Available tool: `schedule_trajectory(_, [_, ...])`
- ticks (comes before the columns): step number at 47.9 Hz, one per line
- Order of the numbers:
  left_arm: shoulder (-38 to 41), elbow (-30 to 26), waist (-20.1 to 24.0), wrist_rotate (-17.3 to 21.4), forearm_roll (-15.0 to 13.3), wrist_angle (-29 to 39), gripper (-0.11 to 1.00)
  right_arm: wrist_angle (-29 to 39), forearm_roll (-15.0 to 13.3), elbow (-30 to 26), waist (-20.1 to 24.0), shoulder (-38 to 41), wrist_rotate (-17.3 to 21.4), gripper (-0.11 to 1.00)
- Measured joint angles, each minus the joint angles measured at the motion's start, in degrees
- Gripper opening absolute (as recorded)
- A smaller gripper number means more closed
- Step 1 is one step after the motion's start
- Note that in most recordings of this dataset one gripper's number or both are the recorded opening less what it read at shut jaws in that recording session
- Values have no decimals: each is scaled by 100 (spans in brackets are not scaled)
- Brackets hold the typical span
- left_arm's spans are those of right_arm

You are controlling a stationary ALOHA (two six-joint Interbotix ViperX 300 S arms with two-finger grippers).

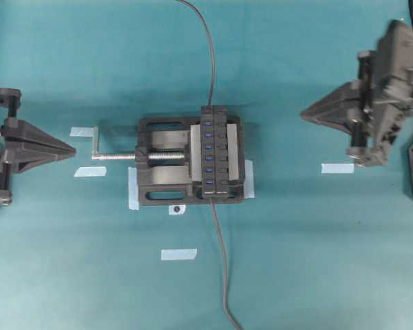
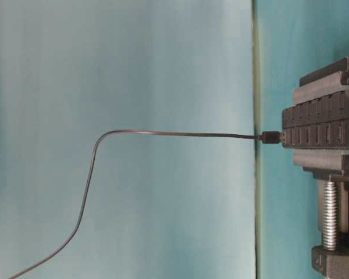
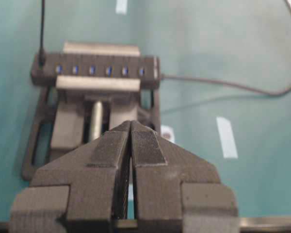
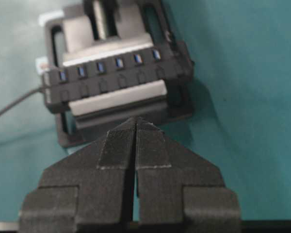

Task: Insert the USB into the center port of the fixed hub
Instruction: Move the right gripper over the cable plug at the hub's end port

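Note:
The fixed hub (image 1: 224,152) is a narrow black bar clamped upright in a vise, its row of blue ports facing up. The center port (image 1: 208,148) sits in the middle of that row with nothing in it. The USB (image 2: 271,138), a small black plug on a long thin cable, sits against the hub's far end, outside the row; I cannot tell whether it is seated there. My left gripper (image 1: 74,149) (image 3: 131,124) is shut and holds nothing, left of the vise. My right gripper (image 1: 304,113) (image 4: 136,119) is shut too, with nothing in it, to the right.
The black vise (image 1: 158,196) has a silver screw (image 1: 113,156) pointing at my left gripper. A second grey cable (image 1: 224,275) leaves the hub's near end toward the front edge. Blue tape strips (image 1: 179,254) (image 1: 337,168) mark the teal table.

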Motion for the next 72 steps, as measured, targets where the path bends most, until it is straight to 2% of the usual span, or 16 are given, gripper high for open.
schedule_trajectory(14, [0, -9, -9, 0, 0, 18, 0, 290, -9, -360, -167, 571, 0, -1])
schedule_trajectory(30, [0, -9, 0, 0, 0, 26, 0, 281, -255, -756, -202, 1292, -26, -1])
schedule_trajectory(52, [-26, -18, 0, -18, 0, 35, 0, 44, -290, -1274, -237, 2259, -571, -1])
schedule_trajectory(62, [-105, -18, -9, -185, 0, 220, 0, -185, -281, -1327, -264, 2505, -738, -1])
schedule_trajectory(72, [-229, -18, 0, -185, 0, 404, 0, -396, -290, -1362, -264, 2760, -835, -1])
